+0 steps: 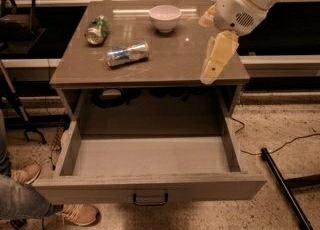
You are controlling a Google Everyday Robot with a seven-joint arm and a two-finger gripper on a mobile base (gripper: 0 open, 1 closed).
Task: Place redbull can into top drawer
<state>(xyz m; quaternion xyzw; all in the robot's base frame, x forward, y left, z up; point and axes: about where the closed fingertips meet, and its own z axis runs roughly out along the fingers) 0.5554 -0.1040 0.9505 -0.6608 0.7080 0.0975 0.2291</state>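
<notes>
The tabletop (pixel 175 64) carries two cans, one redbull can (pixel 128 54) and one green can (pixel 97 29), and one white bowl (pixel 165 17). There is one top drawer (pixel 150 189), standing open, and one gripper (pixel 210 74), which hangs over the right front corner of the tabletop. On the floor at the left are two tan shoes (pixel 77 214).

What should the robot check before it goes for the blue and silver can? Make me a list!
1. Is the top drawer open, with bare floor showing? ok.
2. Is the redbull can in plain view? It lies on its side on the tabletop: ok.
3. Are the green can and white bowl apart from it? ok.
4. Is the tool at the can? not ok; it hangs over the table's right edge, away from the can.
5. Is the person's leg, by the drawer's left front corner, out of the way? ok.
</notes>
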